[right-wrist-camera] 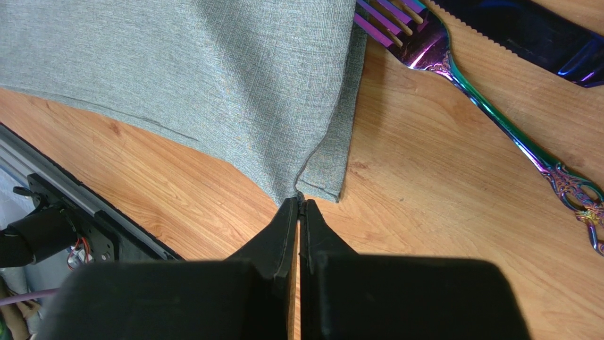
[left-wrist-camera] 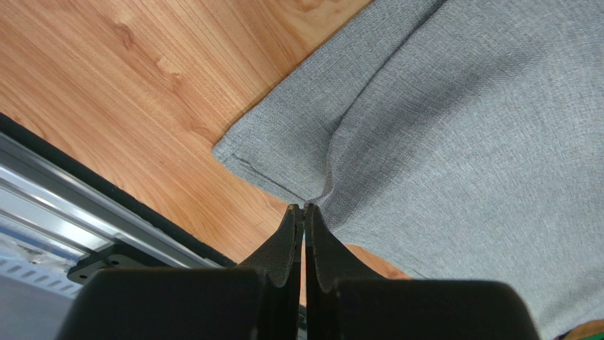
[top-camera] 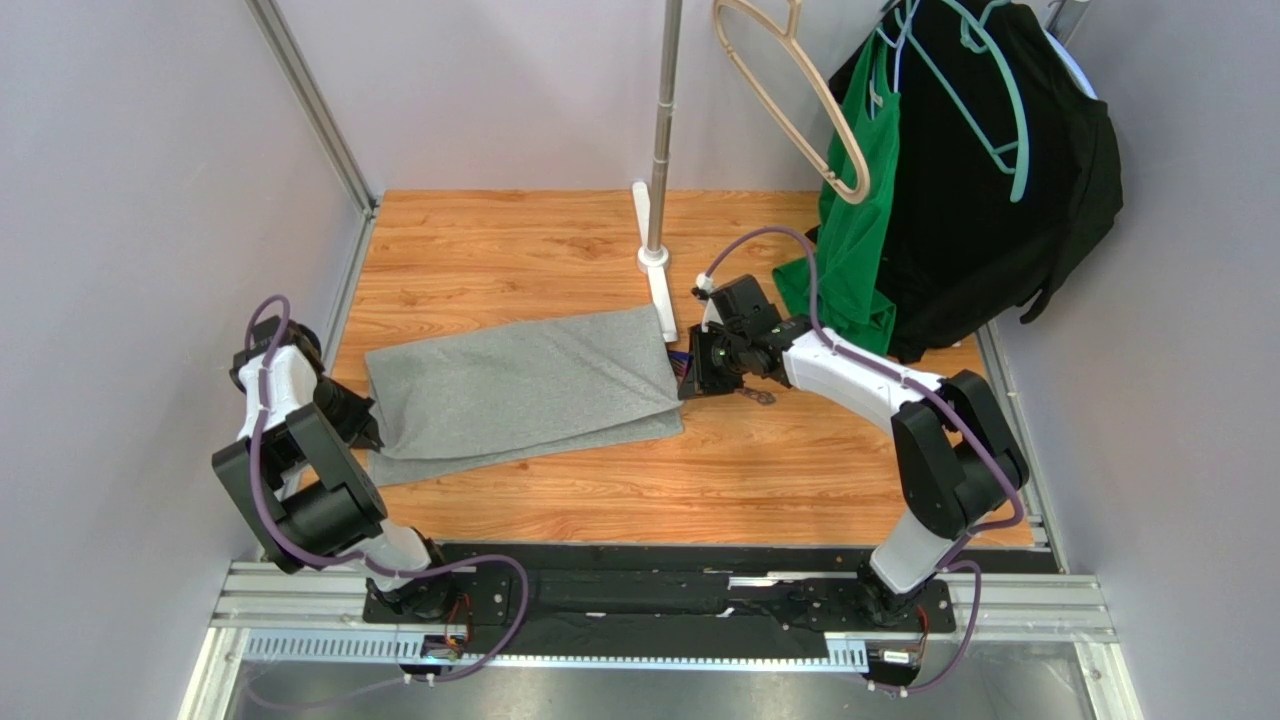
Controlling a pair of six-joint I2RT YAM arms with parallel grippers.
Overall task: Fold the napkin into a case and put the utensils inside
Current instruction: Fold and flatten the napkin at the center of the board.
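One napkin (top-camera: 519,393). Just right of it, one fork (right-wrist-camera: 489,106) and one dark knife (right-wrist-camera: 539,32). Beyond it, one green garment (top-camera: 857,240) and one black garment (top-camera: 1022,195). At its ends, two: left pincer (left-wrist-camera: 303,212), right pincer (right-wrist-camera: 298,205).

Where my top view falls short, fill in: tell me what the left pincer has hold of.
Observer: On the left wrist view, the left pincer is shut on the napkin at its edge, and the cloth puckers at the tips.
Operator: Now the right one.
Observer: The right pincer is shut on a corner of the napkin.
Operator: Describe what lies beside that corner.
Observer: The fork lies flat with its tines at the napkin's edge, and the dark serrated knife lies just beyond it.
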